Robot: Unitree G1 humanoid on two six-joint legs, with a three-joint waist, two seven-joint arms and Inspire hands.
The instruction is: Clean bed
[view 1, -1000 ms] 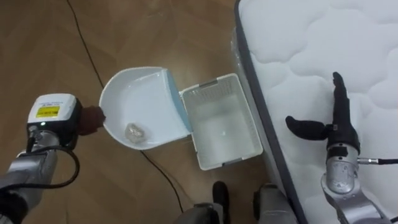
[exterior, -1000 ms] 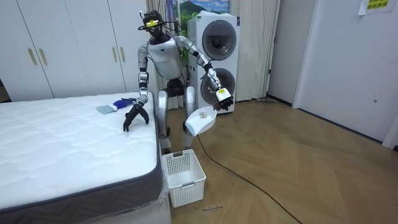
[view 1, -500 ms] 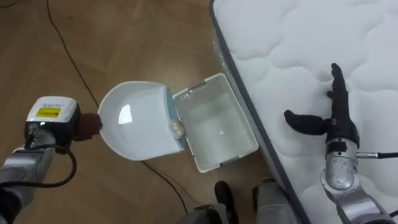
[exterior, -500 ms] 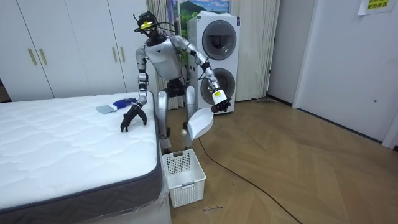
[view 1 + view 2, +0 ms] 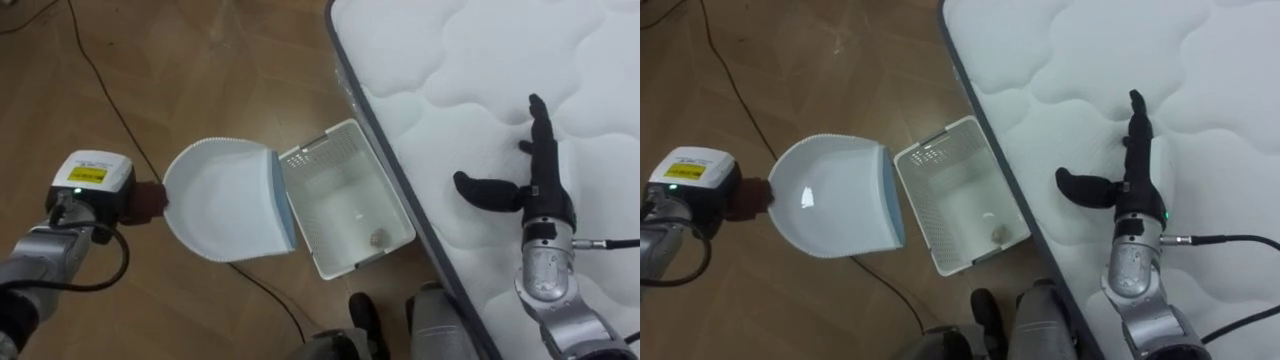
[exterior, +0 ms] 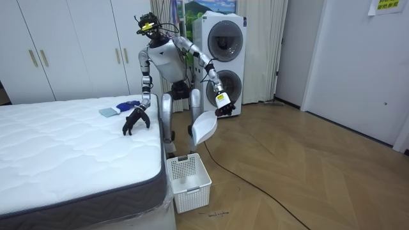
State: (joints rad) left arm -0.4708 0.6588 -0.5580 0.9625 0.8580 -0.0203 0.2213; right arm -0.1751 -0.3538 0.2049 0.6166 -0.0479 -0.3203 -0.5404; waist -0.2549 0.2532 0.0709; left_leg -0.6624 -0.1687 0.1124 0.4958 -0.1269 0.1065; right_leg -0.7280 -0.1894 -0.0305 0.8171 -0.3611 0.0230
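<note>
While the white plastic dustpan [image 5: 228,200] hangs at the white slatted plastic basket's [image 5: 315,150] edge, a small crumpled scrap [image 5: 379,238] lies inside

The left robot hand [image 5: 92,190] curls round the dustpan's handle. Standing on the wooden floor [image 5: 200,70], the basket is just beside the white quilted bed [image 5: 470,70], where the right robot hand [image 5: 535,195] rests, fingers spread.

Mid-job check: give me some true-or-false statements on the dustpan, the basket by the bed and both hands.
The right hand rests open on the mattress. True.
The crumpled scrap lies on the mattress. False: it lies inside the white basket.
The dustpan is empty. True.
The left hand holds the dustpan above the mattress. False: it holds it above the floor, at the basket's edge.
</note>
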